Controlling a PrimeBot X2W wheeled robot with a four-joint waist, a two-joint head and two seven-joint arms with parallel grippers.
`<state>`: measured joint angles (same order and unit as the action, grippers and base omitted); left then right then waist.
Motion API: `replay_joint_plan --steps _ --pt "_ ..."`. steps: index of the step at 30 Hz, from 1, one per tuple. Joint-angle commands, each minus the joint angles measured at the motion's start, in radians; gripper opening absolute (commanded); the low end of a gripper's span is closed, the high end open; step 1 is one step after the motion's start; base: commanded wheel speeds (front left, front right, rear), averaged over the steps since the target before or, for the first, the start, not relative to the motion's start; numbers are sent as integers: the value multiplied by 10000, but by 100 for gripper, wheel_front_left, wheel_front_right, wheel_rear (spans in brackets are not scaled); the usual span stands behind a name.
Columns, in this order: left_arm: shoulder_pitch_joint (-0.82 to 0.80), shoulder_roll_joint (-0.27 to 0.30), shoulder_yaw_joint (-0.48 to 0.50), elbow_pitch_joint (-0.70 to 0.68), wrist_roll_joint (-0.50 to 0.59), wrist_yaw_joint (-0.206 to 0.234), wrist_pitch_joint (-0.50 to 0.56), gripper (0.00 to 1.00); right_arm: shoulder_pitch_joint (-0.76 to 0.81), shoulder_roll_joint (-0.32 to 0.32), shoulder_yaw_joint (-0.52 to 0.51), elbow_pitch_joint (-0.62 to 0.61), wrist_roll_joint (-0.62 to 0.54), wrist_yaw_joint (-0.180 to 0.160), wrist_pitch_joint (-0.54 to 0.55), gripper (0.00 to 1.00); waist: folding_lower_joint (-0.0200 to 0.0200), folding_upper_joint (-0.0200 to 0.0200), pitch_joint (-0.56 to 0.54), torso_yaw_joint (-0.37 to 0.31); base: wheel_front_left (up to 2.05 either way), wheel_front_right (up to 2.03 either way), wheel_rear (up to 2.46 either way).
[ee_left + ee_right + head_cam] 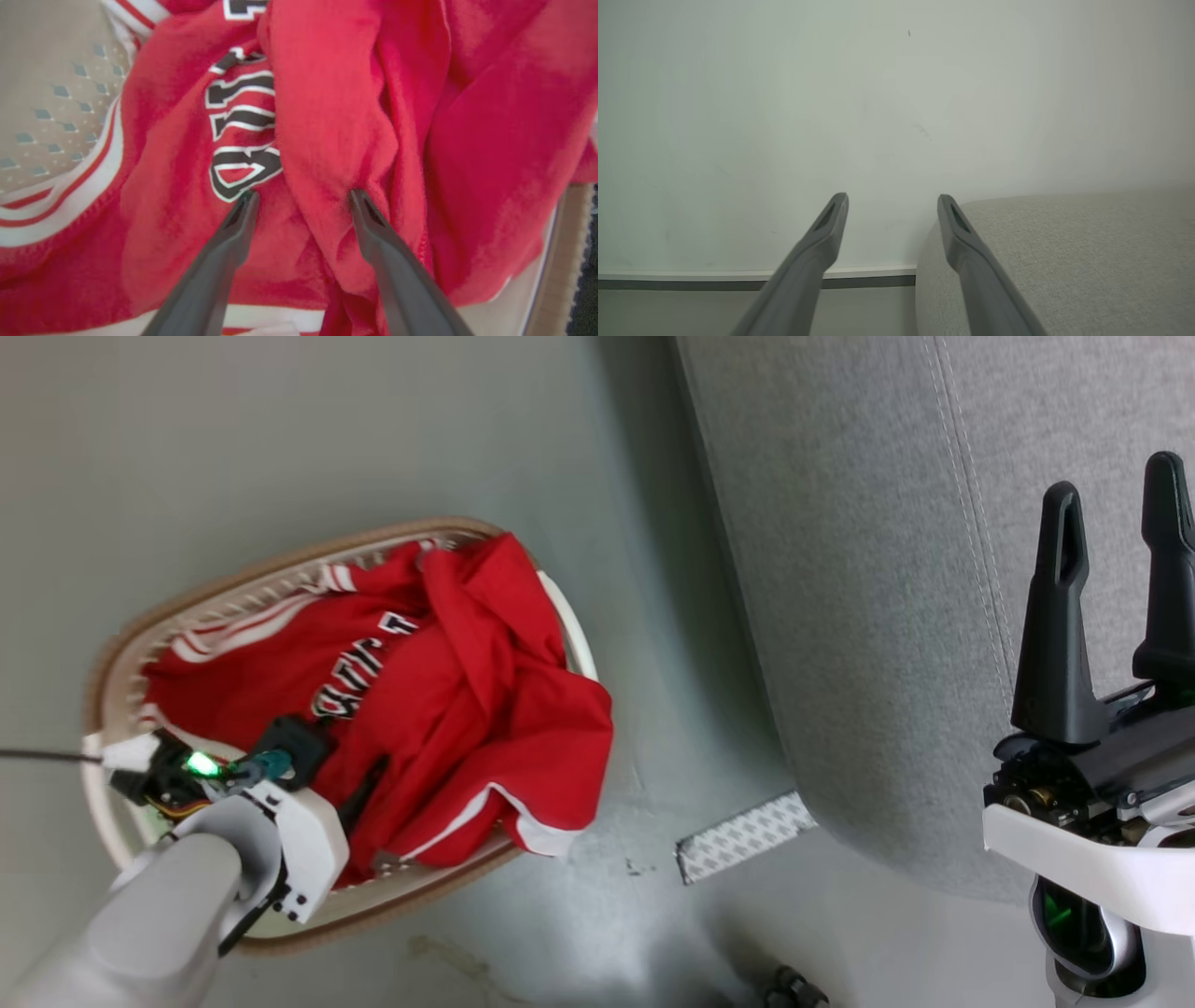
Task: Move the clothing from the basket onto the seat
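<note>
The red clothing (448, 709) lies heaped in the cream basket (112, 681) on the floor, one piece spilling over the right rim. The jersey's black-and-white letters (238, 130) face up. My left gripper (301, 196) is open and held just above the red fabric, a raised fold lying between its fingers. In the head view the left wrist (280, 812) reaches into the basket's near side and the fingertips are in view above the cloth. My right gripper (1116, 499) is open and empty, held over the grey seat (859, 569); it also shows over the seat (1064, 261) in the right wrist view.
The basket's perforated wall (51, 107) shows beside the jersey. A pale patterned pad (742, 835) lies on the floor between basket and seat. A wall with a skirting board (738, 275) stands behind the seat. A small dark object (794, 989) sits on the floor near the bottom edge.
</note>
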<state>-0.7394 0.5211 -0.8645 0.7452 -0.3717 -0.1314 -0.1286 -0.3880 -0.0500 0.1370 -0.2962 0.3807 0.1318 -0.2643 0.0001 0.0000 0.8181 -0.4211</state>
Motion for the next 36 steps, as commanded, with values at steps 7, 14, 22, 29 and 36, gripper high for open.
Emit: replay_joint_plan --steps 7,14,22,29,36 --pt "-803 217 -559 889 0 15 593 100 22 -10 124 -214 392 -21 -3 100 -1 0 649 -456 0 0 0" --pt "-1260 77 -1137 1944 220 15 1442 100 -1 -8 247 -275 579 -21 -3 100 -1 0 926 -655 0 0 0" --pt "-1547 -232 -1446 2413 -213 15 1208 0 -56 -10 260 -120 605 -21 -3 100 -1 0 871 -671 0 0 0" --pt "-1486 -920 -1696 2652 -915 15 573 0 -187 -13 111 202 259 -21 -3 100 -1 0 -72 -362 0 0 0" --pt "-699 -1789 -2030 3094 -1596 15 -603 0 34 -18 -113 713 -533 -21 -3 100 -1 0 -1859 389 0 0 0"
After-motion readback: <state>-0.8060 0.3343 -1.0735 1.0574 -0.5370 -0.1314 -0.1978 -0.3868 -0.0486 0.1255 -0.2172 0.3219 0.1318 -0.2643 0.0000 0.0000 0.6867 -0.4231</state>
